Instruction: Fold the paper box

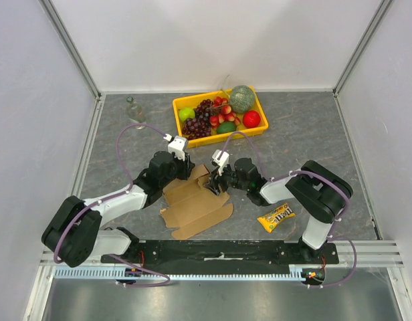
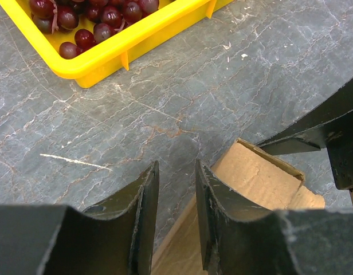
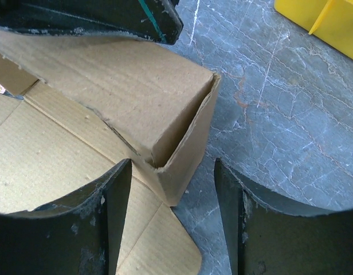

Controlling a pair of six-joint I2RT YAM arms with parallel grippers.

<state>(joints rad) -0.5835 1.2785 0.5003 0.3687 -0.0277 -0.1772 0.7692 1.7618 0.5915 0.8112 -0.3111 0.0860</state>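
Right gripper (image 3: 172, 167) is spread wide, straddling the raised corner of the box (image 3: 125, 86), not pinching it. Left gripper (image 2: 176, 165) has its fingers slightly apart with nothing between them, just beside that wall. Box sits half-folded on the table (image 1: 313, 134) between the arms. I'd square the wall up first, then crease slowly along the score.

From the top camera, the far end of the paper box (image 1: 192, 204) disappears under the left gripper (image 1: 188, 170) and right gripper (image 1: 218, 182), so the flaps there can't be made out. The left wrist view chops the yellow tray (image 2: 102, 60) at the top edge, and the box runs off the bottom. The bottle (image 1: 133, 107) at the back is too tiny to read.
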